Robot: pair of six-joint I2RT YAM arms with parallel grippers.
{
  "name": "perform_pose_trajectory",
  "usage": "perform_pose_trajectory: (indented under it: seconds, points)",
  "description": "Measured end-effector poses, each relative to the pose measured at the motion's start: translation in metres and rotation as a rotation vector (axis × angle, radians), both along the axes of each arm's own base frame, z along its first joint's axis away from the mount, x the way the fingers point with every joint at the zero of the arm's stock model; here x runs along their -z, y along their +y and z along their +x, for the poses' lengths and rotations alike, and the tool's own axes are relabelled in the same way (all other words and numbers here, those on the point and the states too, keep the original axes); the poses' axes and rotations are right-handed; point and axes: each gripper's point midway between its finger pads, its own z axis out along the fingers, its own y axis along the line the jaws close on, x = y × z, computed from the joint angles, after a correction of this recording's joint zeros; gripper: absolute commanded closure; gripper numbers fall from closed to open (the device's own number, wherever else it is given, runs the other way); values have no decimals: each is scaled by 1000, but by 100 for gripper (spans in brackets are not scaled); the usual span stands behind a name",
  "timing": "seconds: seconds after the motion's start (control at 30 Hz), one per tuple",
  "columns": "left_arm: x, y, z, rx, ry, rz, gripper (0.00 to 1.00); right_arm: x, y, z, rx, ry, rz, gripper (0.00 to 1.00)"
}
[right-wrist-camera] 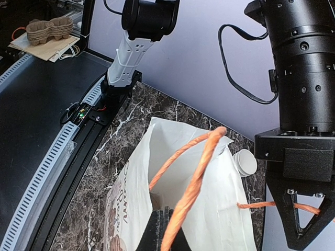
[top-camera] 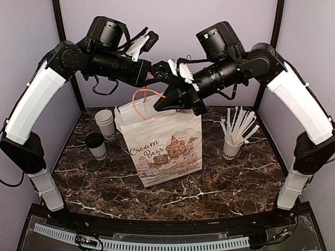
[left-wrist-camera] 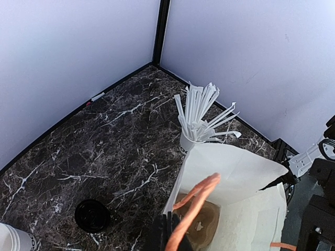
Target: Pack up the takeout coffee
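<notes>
The takeout coffee (top-camera: pixel 96 145), a small white cup with a black lid, stands on the marble table left of the paper bag; a separate black lid (left-wrist-camera: pixel 92 215) shows from above in the left wrist view. The white printed paper bag (top-camera: pixel 165 144) stands upright and open in the middle. My left gripper (top-camera: pixel 161 72) (left-wrist-camera: pixel 172 235) is above the bag's mouth, shut on one orange handle (left-wrist-camera: pixel 196 201). My right gripper (top-camera: pixel 170 102) (right-wrist-camera: pixel 170 230) is at the bag's top rim, shut on the other orange handle (right-wrist-camera: pixel 196 178). A brown cardboard carrier (left-wrist-camera: pixel 209 225) lies at the bag's bottom.
Nested white cups (top-camera: pixel 106 124) (right-wrist-camera: pixel 245 162) stand behind the coffee. A white cup of white straws (top-camera: pixel 233 141) (left-wrist-camera: pixel 196 117) stands right of the bag. Lilac walls with black posts (top-camera: pixel 159 21) close in the back and sides of the marble table (top-camera: pixel 225 183).
</notes>
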Motion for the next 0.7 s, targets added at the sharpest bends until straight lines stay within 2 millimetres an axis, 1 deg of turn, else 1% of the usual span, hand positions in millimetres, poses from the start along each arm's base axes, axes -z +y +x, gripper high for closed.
perform_pose_trajectory:
  seconds: [0.17, 0.2, 0.23, 0.27, 0.3, 0.33, 0.37, 0.4, 0.53, 0.63, 0.7]
  points:
    - [3, 2, 0, -3, 6, 11, 99, 2, 2, -1, -2, 1, -3, 100]
    - [3, 2, 0, -5, 7, 15, 79, 2, 2, -1, -4, 2, -4, 88]
    - [4, 3, 0, -6, 8, 18, 51, 3, 2, -1, -4, 3, -6, 63]
    - [5, 3, 0, -6, 7, 25, 32, 3, 3, -1, -3, 2, -7, 48]
    - [6, 4, 0, -8, 8, 29, 9, 4, 3, 0, 0, 4, -9, 37]
    - [7, 5, 0, -11, 9, 36, 5, 4, 3, 0, 3, 2, -10, 32]
    - [8, 6, 0, -16, 8, 42, 2, 4, 3, 1, 8, -2, -12, 29]
    - [9, 7, 1, -24, 6, 47, 2, 5, 3, 2, 13, -6, -14, 28]
    - [13, 13, 4, -48, 5, 74, 1, 12, -1, 5, 24, -26, -44, 26]
    - [15, 15, 5, -60, 5, 88, 1, 22, -7, 5, 30, -26, -88, 26]
    - [16, 17, 5, -63, 6, 92, 1, 26, -12, 4, 37, -26, -109, 26]
